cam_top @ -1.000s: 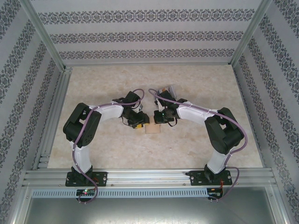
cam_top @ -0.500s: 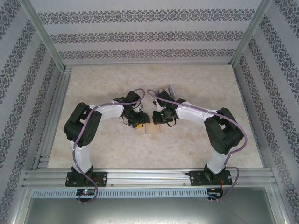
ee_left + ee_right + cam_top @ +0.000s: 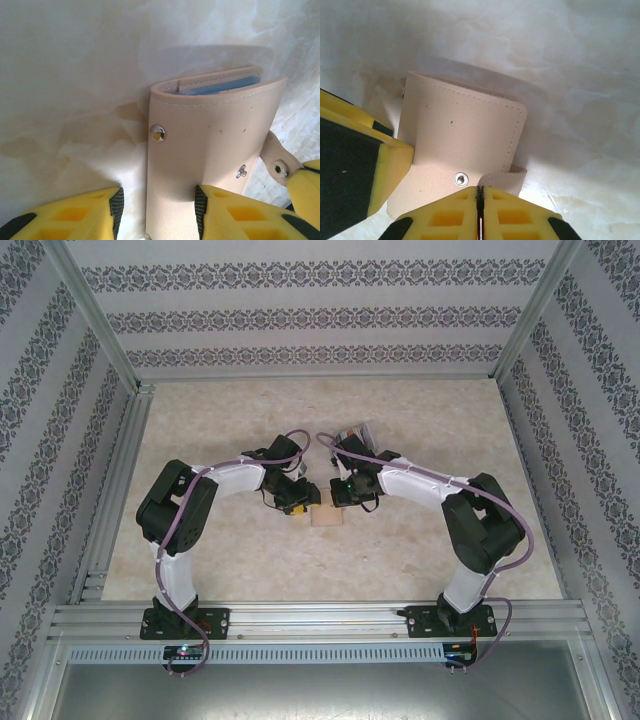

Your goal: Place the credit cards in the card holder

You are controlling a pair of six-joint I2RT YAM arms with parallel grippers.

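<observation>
Top external view, set against the two earlier pictures: very little altered. Wrist of the right arm [image 3: 430,485] nudged a touch. Same pose for the left arm [image 3: 215,480]. Same spot for the card holder [image 3: 325,517], mid-way across the tabletop [image 3: 400,570] between the two wrists. Judged meaning: no carrying under way, only fine work at the flap, probably the unfastening of the snap.

Entry, right claw [image 3: 480,197]: fingers together, clamped on the snap tab [image 3: 504,179] at the holder's near edge.

Entry, left claw [image 3: 157,200]: fingers apart, roughly half-way, straddling one corner of the holder. In the right wrist view, one yellow finger touching the holder's side. Holding or merely steadying: cannot tell.

Entry, plastic sleeves [image 3: 220,86]: blue edges tucked inside the holder's pocket, left wrist view. Judged: loading not yet begun, opening under way.

Count:
- arms, two; claws, two
- card holder, one, tan, folded over
- snap tab, one
- metal snap parts [image 3: 157,133], three in the left wrist view: one on the face, one small near the far corner, one on the tab
- plastic sleeves, thin blue stack, number not readable
</observation>
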